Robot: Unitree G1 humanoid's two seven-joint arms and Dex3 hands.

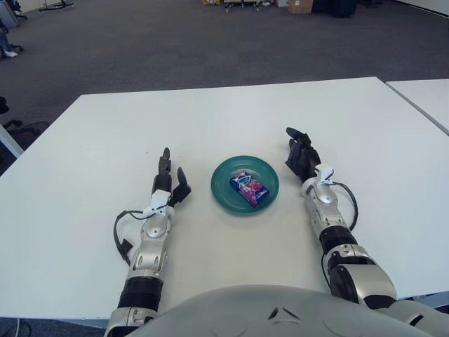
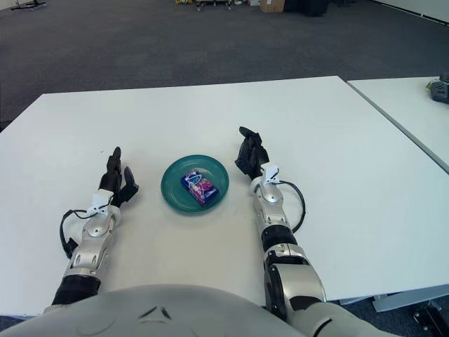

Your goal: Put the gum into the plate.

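1. Plate [image 1: 223,197]: teal, round, on the white table [image 1: 91,140].
2. Gum [image 1: 250,188]: blue-and-pink pack lying inside the plate, near its centre.
3. Left hand [image 1: 169,182]: left of the plate, apart from it, fingers extended and spread, holding nothing.
4. Right hand [image 1: 302,156]: just right of the plate, fingers loosely extended, empty.

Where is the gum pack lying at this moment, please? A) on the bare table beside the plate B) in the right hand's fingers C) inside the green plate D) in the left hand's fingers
C: the gum pack lies inside the green plate, with the left hand and right hand on either side, both holding nothing.
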